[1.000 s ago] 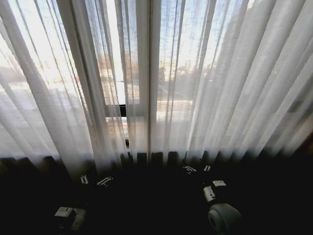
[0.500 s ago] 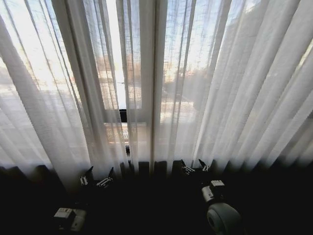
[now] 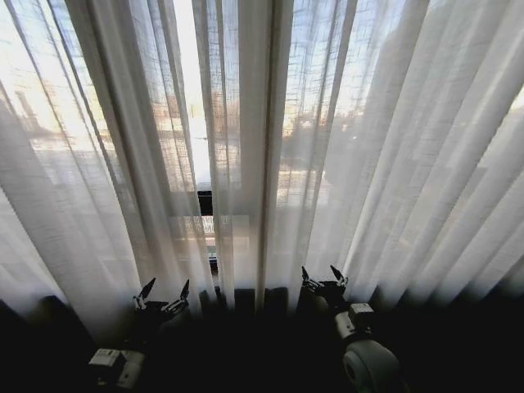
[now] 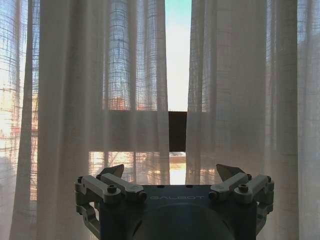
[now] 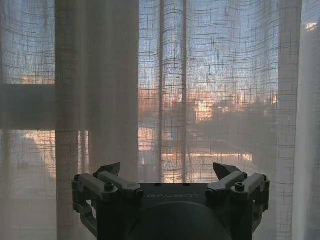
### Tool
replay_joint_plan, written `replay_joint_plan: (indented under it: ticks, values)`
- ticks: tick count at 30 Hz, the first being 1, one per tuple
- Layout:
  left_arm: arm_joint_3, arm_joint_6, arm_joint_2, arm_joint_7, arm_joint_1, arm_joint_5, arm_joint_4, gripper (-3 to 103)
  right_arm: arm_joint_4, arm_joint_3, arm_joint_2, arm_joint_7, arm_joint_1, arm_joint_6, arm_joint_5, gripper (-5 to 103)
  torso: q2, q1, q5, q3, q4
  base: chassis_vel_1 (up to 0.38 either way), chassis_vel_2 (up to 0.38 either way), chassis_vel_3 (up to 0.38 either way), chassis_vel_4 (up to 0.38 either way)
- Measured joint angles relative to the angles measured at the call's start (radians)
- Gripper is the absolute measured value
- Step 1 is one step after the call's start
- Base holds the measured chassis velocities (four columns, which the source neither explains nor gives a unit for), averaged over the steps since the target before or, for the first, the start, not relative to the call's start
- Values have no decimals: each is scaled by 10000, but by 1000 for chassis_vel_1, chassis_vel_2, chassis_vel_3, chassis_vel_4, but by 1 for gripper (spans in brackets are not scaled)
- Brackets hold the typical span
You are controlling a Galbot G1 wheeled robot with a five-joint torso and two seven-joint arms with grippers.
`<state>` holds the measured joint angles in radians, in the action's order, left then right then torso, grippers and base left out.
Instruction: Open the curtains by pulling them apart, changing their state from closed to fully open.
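The curtains hang shut across the window: a left panel (image 3: 115, 164) and a right panel (image 3: 393, 164) of sheer white pleated fabric. In the left wrist view a narrow slit separates the left panel (image 4: 75, 100) from the right panel (image 4: 235, 100). My left gripper (image 3: 167, 288) is open, low down just before the left panel's hem; its fingers (image 4: 116, 171) face the slit and hold nothing. My right gripper (image 3: 321, 275) is also open, close to the right panel's hem. From its wrist, the open right gripper (image 5: 167, 170) faces the pleated curtain (image 5: 165, 75), touching no fabric.
A dark window frame bar (image 4: 177, 131) shows through the slit, also seen behind the folds as the frame bar (image 3: 205, 202). Below the hems all is dark, with my two forearms (image 3: 364, 360) rising out of it. Buildings show faintly through the fabric.
The whole picture has shifted, so the camera has moved nearer the curtains. Both grippers are now easier to see, as their open fingers stand against the hems.
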<state>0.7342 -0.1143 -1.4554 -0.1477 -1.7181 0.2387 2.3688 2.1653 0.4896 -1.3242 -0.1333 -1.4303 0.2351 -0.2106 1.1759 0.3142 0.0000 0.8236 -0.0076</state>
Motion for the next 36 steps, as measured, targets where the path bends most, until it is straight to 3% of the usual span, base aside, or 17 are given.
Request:
replay_joint_plan:
  ticks: [6,20,36]
  values:
    - [6,81,-1,-84,-48,4,-12,100,-141,86,3,247,-66,-71,592,100,-3,6,2,2,-2,-72,65,60,-64]
    - [98,235,-52,-242,-118,13,-67,100,-210,44,-62,292,-58,-139,620,100,1,-4,4,0,0,41,27,-43,-29]
    - [112,409,-139,-283,-252,-15,-45,100,-131,68,-41,250,-117,-165,615,100,1,-2,2,-1,-1,245,237,-243,-244]
